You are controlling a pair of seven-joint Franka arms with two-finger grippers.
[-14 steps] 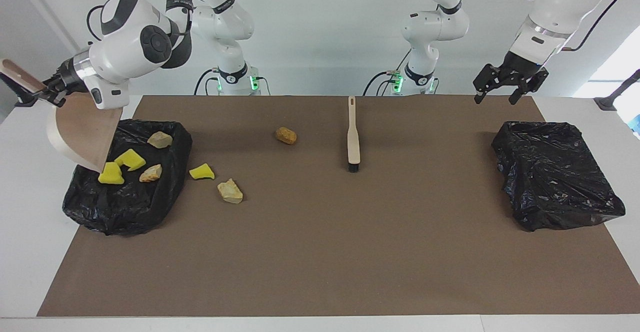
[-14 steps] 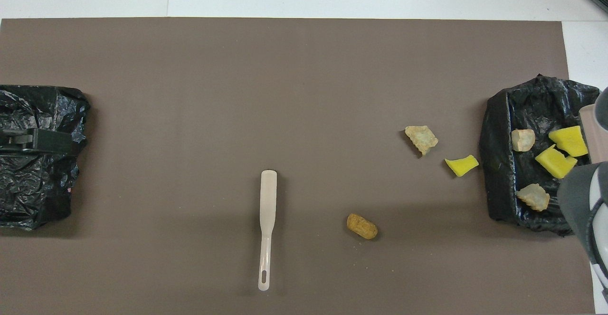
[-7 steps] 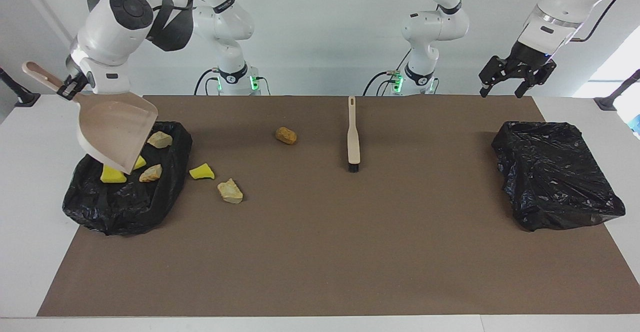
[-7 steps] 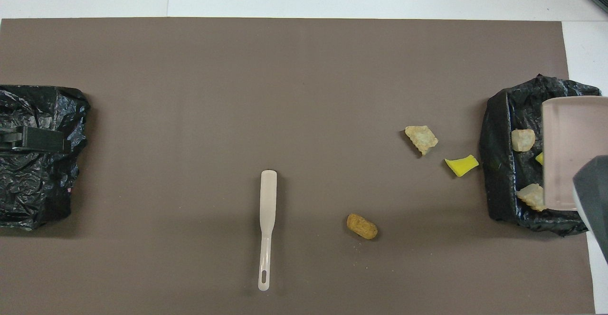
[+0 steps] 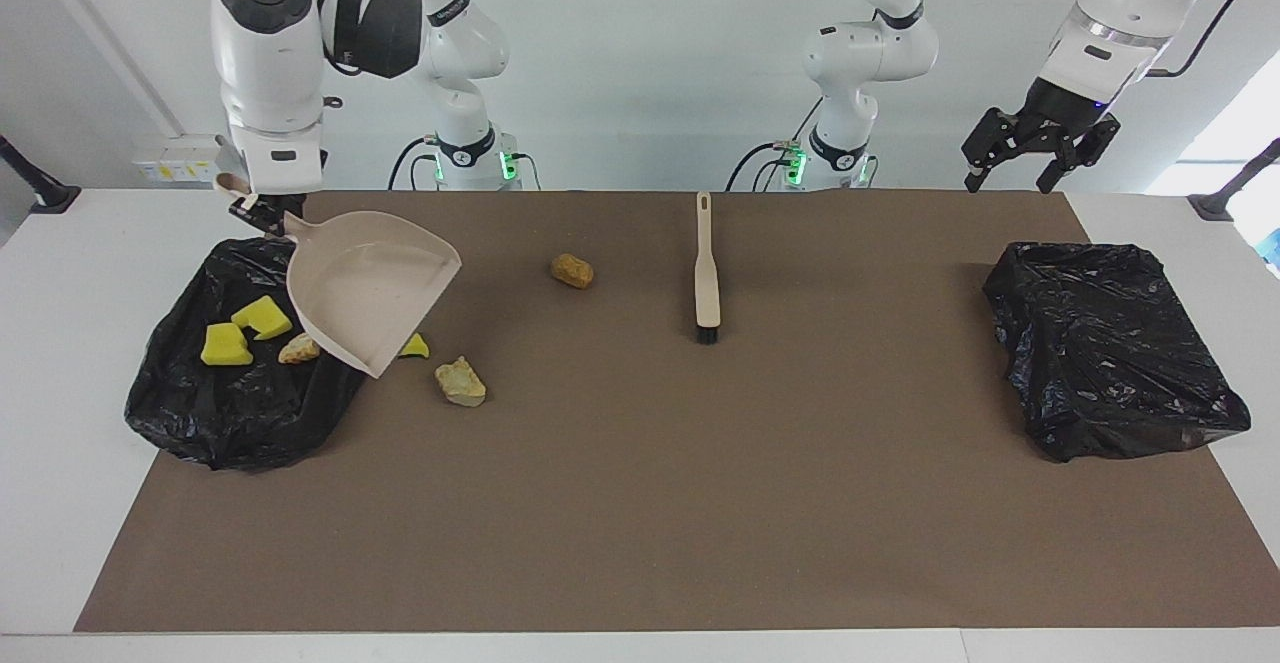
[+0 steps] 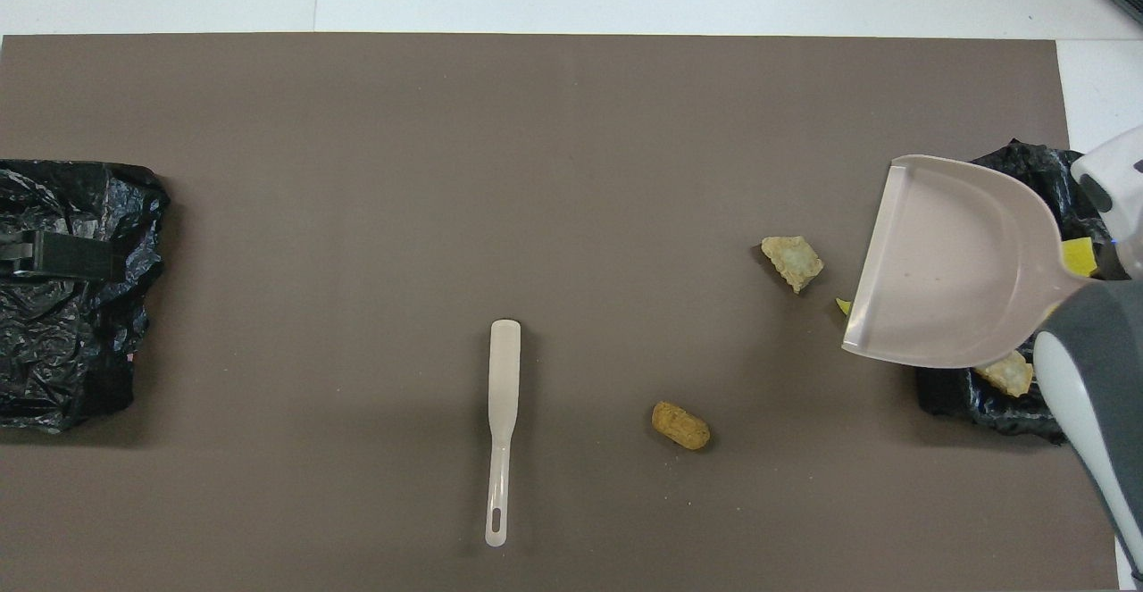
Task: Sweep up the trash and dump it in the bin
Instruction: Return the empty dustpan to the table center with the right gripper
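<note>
Six scraps of trash (image 5: 226,345) in the facing view. Finds two yellow sponge bits (image 5: 263,316) and a beige stone (image 5: 298,348) in the bin (image 5: 230,423), black-bagged, at the right arm's end of the table. Leaves a green-yellow bit (image 5: 415,347), a beige chunk (image 5: 460,382) and a brown lump (image 5: 572,270) out on the mat (image 5: 640,503), the bit just beside the bin, the lump nearest the robots. Clamps the right gripper (image 5: 255,211) on the handle of the dustpan (image 5: 372,288), raised and tilted over the bin's edge. Hangs the left gripper (image 5: 1038,155), fingers apart, up at the left arm's end, near a second black bag (image 5: 1115,348). Lays the brush (image 5: 707,273) mid-mat, bristles away from the robots.

From overhead, hides most of the bin (image 6: 964,393) under the dustpan (image 6: 955,262). Keeps chunk (image 6: 792,262) and lump (image 6: 680,425) well apart, between bin and brush (image 6: 502,413).
</note>
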